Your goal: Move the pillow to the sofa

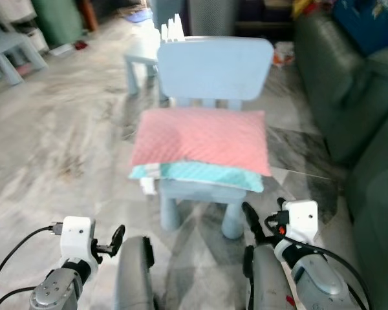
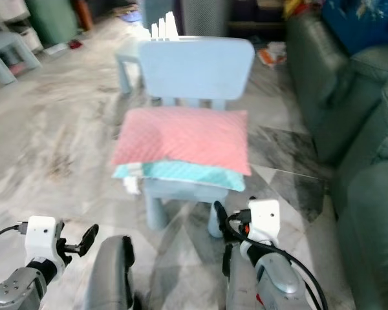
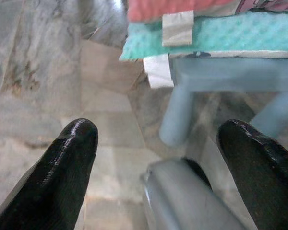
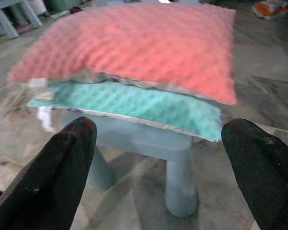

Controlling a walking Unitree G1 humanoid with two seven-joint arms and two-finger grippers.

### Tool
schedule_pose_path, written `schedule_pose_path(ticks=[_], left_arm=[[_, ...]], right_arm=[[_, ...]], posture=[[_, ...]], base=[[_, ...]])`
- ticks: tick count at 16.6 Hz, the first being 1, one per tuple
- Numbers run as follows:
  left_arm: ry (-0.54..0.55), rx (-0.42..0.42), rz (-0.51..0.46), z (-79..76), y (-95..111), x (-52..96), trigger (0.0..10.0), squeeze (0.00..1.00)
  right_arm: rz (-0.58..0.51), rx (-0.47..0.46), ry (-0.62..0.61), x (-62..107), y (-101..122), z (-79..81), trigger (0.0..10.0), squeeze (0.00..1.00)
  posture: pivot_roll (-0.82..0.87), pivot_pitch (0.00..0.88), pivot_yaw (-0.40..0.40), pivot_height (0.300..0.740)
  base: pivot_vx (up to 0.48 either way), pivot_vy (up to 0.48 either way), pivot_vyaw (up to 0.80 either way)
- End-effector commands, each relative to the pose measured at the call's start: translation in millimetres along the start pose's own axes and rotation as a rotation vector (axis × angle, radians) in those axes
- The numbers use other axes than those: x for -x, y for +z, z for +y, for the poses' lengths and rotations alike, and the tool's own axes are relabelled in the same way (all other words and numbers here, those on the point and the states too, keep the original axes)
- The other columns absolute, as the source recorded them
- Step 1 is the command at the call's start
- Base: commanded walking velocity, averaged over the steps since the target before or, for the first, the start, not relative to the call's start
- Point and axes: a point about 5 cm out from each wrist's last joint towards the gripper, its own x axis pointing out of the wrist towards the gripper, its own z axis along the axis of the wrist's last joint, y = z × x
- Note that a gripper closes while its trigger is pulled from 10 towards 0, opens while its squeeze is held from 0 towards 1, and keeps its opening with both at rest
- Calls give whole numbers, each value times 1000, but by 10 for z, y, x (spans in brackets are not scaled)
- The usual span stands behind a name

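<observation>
Pink pillow [image 1: 204, 139] tops teal pillow [image 1: 207, 174] on blue chair [image 1: 215, 68]; sofa [image 1: 355, 110] beside.

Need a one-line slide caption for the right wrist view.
Open right gripper faces a pink pillow stacked on a teal pillow on a light-blue child's chair.

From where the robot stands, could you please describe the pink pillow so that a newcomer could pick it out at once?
Straight ahead, left of the dark green sofa, stands a small pale blue child's chair on the marble floor. Two pillows are stacked on its seat. The pink pillow is the upper one, with a dimpled surface, lying on a teal pillow whose edge shows beneath it.
</observation>
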Motion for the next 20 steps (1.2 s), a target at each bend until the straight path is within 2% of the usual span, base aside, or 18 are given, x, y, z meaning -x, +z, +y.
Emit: schedule_pose_path(ticks=[1,3,7,8,9,10,11,12,14,15,17,20], left_arm=[[36,-26,-17,56,37,-6,10000,0],[69,-32,-53,105,103,-29,10000,0],[131,-33,-155,249,378,-189,10000,0],[148,-15,-184,294,470,-237,10000,0],[178,15,-267,384,728,-361,10000,0],[175,26,-287,393,786,-387,10000,0],[176,-1,-335,410,916,-433,10000,0],[201,18,-380,443,1022,-461,10000,0],[233,53,-396,488,1121,-517,10000,0],[243,69,-442,518,1260,-551,10000,0],[254,92,-486,592,1426,-624,10000,0],[280,118,-545,686,1661,-697,10000,0]], right_arm=[[6,6,2,-13,-9,-13,10000,0],[0,12,5,-31,5,-16,10000,0],[-60,57,28,-144,177,-22,10000,0],[-78,63,32,-180,236,-29,10000,0],[-131,88,41,-280,402,-64,10000,0],[-145,87,43,-305,443,-78,10000,0],[-165,98,34,-373,529,-119,10000,0],[-193,105,34,-432,626,-144,10000,0],[-245,114,41,-497,793,-171,10000,0],[-302,121,49,-550,969,-193,10000,0],[-361,109,80,-655,1187,-204,10000,0],[-406,134,115,-766,1376,-211,10000,0]], posture=[[-64,109,54,447],[-63,106,52,422],[-69,97,46,373],[-71,96,44,363],[-74,94,39,344],[-75,94,38,339],[-79,94,37,339],[-83,93,37,339],[-89,93,35,339],[-86,95,32,339],[-88,101,28,339],[-86,103,25,339]], base=[[0,0,0],[0,0,0],[0,0,0],[0,0,0],[0,0,0],[0,0,0],[0,0,0],[0,0,0],[0,0,0],[0,0,0],[0,0,0],[0,0,0]])
